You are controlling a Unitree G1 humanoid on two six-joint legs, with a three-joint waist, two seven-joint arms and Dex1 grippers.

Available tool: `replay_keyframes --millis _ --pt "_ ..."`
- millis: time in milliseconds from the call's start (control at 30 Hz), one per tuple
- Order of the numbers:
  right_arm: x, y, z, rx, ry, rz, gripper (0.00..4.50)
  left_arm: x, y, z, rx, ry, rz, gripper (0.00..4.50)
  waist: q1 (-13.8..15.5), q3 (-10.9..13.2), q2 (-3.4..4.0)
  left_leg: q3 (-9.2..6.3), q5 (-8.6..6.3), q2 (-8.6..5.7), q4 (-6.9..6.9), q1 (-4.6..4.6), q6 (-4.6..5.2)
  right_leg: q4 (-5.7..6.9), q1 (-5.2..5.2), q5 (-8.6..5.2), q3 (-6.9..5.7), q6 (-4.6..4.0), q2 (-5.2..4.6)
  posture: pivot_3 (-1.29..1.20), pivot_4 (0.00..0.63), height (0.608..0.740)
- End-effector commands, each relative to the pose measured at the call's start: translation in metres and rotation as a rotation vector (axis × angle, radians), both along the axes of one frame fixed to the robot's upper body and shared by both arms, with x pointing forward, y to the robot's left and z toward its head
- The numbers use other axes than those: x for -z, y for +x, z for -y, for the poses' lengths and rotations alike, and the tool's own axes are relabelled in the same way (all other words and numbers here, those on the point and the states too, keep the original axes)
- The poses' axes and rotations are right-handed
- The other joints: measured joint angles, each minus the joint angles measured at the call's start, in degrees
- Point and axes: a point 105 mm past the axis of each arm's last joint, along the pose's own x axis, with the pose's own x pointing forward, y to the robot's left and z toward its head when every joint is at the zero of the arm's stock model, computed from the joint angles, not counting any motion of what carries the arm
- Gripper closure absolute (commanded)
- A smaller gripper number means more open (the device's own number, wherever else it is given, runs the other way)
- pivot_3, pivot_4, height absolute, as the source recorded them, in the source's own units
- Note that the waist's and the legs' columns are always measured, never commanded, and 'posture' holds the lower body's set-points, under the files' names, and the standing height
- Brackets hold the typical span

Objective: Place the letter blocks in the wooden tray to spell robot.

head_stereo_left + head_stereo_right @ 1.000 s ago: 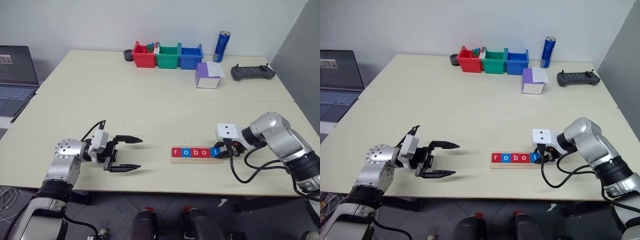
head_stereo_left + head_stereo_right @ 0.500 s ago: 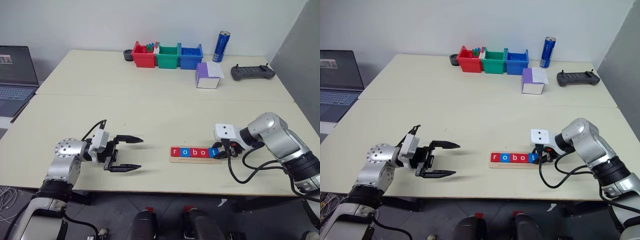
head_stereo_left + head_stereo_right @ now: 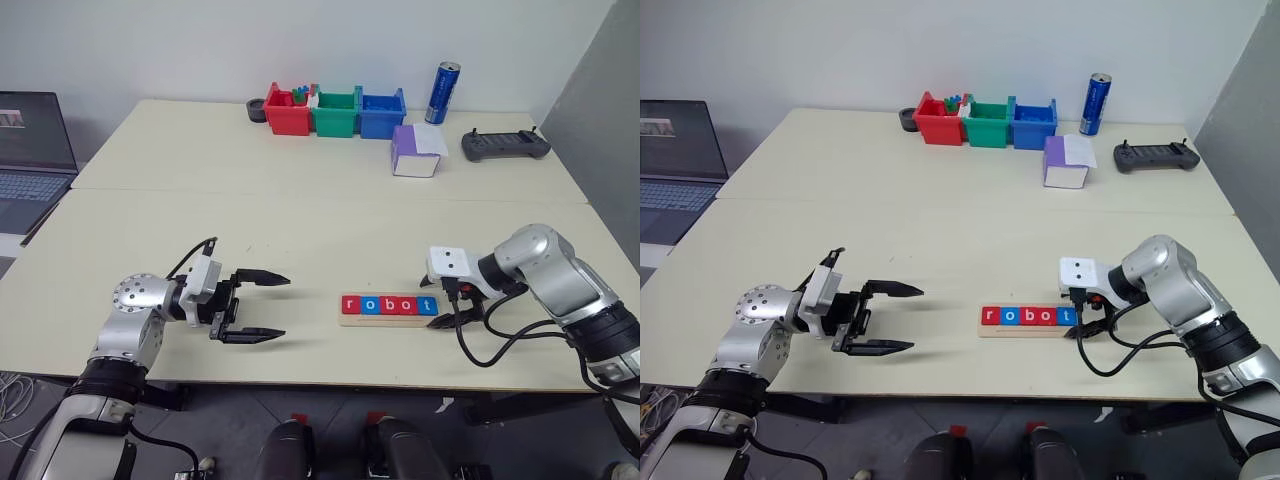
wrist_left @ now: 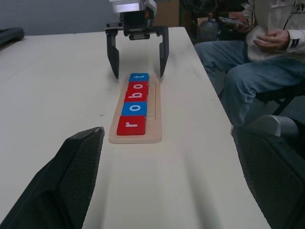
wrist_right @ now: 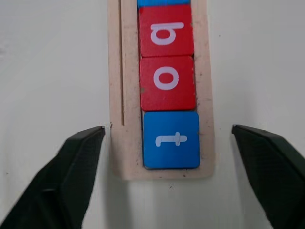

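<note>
Desk [image 3: 300, 220] surface carries the wooden tray [image 3: 391, 319] near its front edge, with the letter blocks [image 3: 389, 305] lined up in it reading r, o, b, o, t. Right gripper [image 3: 440, 304] fingers stand spread wide astride the tray's t end, holding nothing. Left gripper [image 3: 262, 307] fingers gape empty, well apart from the tray.

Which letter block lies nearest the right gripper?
The blue t block, at the end of the wooden tray. The open right gripper straddles that end; the other letter blocks lie further along.
</note>
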Motion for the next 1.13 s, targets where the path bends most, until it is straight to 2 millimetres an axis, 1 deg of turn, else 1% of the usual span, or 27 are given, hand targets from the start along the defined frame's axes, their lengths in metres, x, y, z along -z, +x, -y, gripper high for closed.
replay_keyframes --millis 33,67,100,167,233,267,300,333,367,433,467,533,633,700,967,1133 --pt "-0.051 -0.002 -0.001 0.033 0.156 0.089 0.01 -0.015 0.002 0.001 0.006 -0.016 0.049 0.00 0.0 0.0 0.00 -0.01 0.00 0.00 0.00 0.00 0.00 0.00 0.00 0.00 0.00 0.00 0.00 0.00 0.150 0.740" --pt "-0.057 -0.005 0.002 0.054 0.195 0.091 0.01 -0.016 0.002 0.001 0.003 -0.020 0.051 0.00 0.1 0.0 0.00 -0.01 0.00 0.00 0.00 -0.01 0.00 0.00 0.00 0.00 -0.01 0.00 0.00 0.00 0.150 0.740" --pt "-0.063 -0.010 0.009 0.085 0.235 0.091 0.01 -0.018 0.001 0.001 -0.004 -0.016 0.047 0.00 0.1 0.0 -0.01 -0.02 0.00 0.00 0.00 -0.01 -0.01 -0.01 0.01 0.00 -0.01 -0.01 -0.01 0.00 0.150 0.740" --pt "-0.069 -0.018 0.023 0.133 0.284 0.096 0.01 -0.020 -0.001 0.001 -0.013 -0.009 0.046 0.00 0.4 0.0 -0.04 -0.08 0.00 -0.01 -0.01 -0.03 -0.01 -0.07 0.04 0.05 -0.05 -0.09 -0.02 0.00 0.150 0.740" --pt "-0.076 -0.031 0.054 0.233 0.356 0.132 0.01 -0.021 -0.002 0.000 -0.055 0.033 0.035 0.00 0.7 0.0 -0.04 -0.13 -0.01 -0.03 -0.04 -0.06 -0.01 -0.20 0.08 0.08 -0.10 -0.14 -0.04 0.00 0.150 0.740" --pt "-0.076 -0.042 0.075 0.299 0.370 0.138 0.01 -0.026 -0.004 -0.002 -0.066 0.034 0.037 0.00 0.9 0.0 -0.04 -0.12 -0.03 -0.04 -0.03 -0.04 0.00 -0.22 0.12 0.08 -0.07 -0.14 -0.05 0.00 0.150 0.740" --pt "-0.071 -0.056 0.098 0.358 0.358 0.133 0.01 -0.031 -0.006 -0.004 -0.084 0.031 0.044 0.00 1.3 0.0 -0.04 -0.12 -0.03 -0.06 -0.04 -0.09 0.00 -0.24 0.10 0.07 -0.08 -0.12 -0.06 0.00 0.150 0.740" --pt "-0.067 -0.069 0.114 0.399 0.340 0.117 0.01 -0.034 -0.008 -0.007 -0.099 0.031 0.047 0.00 1.7 0.0 -0.04 -0.15 -0.03 -0.06 -0.05 -0.12 0.01 -0.30 0.10 0.07 -0.10 -0.12 -0.07 0.00 0.150 0.740" --pt "-0.065 -0.080 0.126 0.439 0.334 0.102 0.01 -0.039 -0.010 -0.009 -0.117 0.024 0.044 0.00 1.6 0.0 -0.01 -0.17 -0.05 -0.08 -0.08 -0.13 0.02 -0.38 0.14 0.04 -0.13 -0.07 -0.07 0.00 0.150 0.740" --pt "-0.066 -0.088 0.139 0.487 0.338 0.098 0.01 -0.047 -0.012 -0.012 -0.151 0.008 0.027 0.00 1.2 0.0 0.07 -0.12 -0.06 -0.06 -0.13 -0.08 0.04 -0.44 0.16 0.00 -0.11 0.02 -0.07 0.00 0.150 0.740" --pt "-0.068 -0.090 0.142 0.499 0.346 0.101 0.01 -0.051 -0.011 -0.015 -0.179 0.005 0.009 0.00 0.6 0.0 0.11 -0.11 -0.17 -0.02 -0.12 0.00 0.23 -0.43 0.21 0.00 -0.09 0.03 -0.06 0.00 0.150 0.740" --pt "-0.071 -0.090 0.145 0.505 0.358 0.105 0.01 -0.055 -0.007 -0.021 -0.222 -0.002 -0.013 0.00 -0.3 0.0 0.13 -0.11 -0.18 0.03 -0.16 0.28 0.28 -0.41 0.41 0.08 -0.09 0.19 -0.03 0.00 0.150 0.740" --pt "-0.068 -0.087 0.142 0.483 0.358 0.097 0.01 -0.058 -0.002 -0.030 -0.256 -0.006 -0.006 0.00 -0.3 0.0 0.08 -0.09 -0.17 0.04 -0.60 1.12 0.29 -0.64 1.02 0.15 -0.10 0.33 -0.01 0.00 0.150 0.740" --pt "-0.066 -0.085 0.139 0.471 0.361 0.091 0.01 -0.055 -0.001 -0.032 -0.259 0.010 -0.010 0.00 -0.1 0.0 0.11 -0.09 -0.11 0.05 -0.71 1.10 0.32 -0.64 0.92 0.18 -0.15 0.38 -0.01 0.00 0.150 0.740" --pt "-0.061 -0.081 0.134 0.453 0.369 0.079 0.01 -0.047 -0.002 -0.036 -0.276 0.044 0.016 0.00 0.3 0.0 0.09 0.07 -0.18 0.01 -0.82 0.88 0.20 -0.71 0.79 0.00 -0.11 0.09 -0.06 0.00 0.150 0.740" --pt "-0.061 -0.078 0.133 0.448 0.369 0.077 0.01 -0.048 -0.004 -0.038 -0.251 0.031 0.020 0.00 0.3 0.0 0.09 0.09 -0.20 0.01 -0.82 0.89 0.18 -0.75 0.79 -0.01 -0.10 0.10 -0.09 0.00 0.150 0.740"
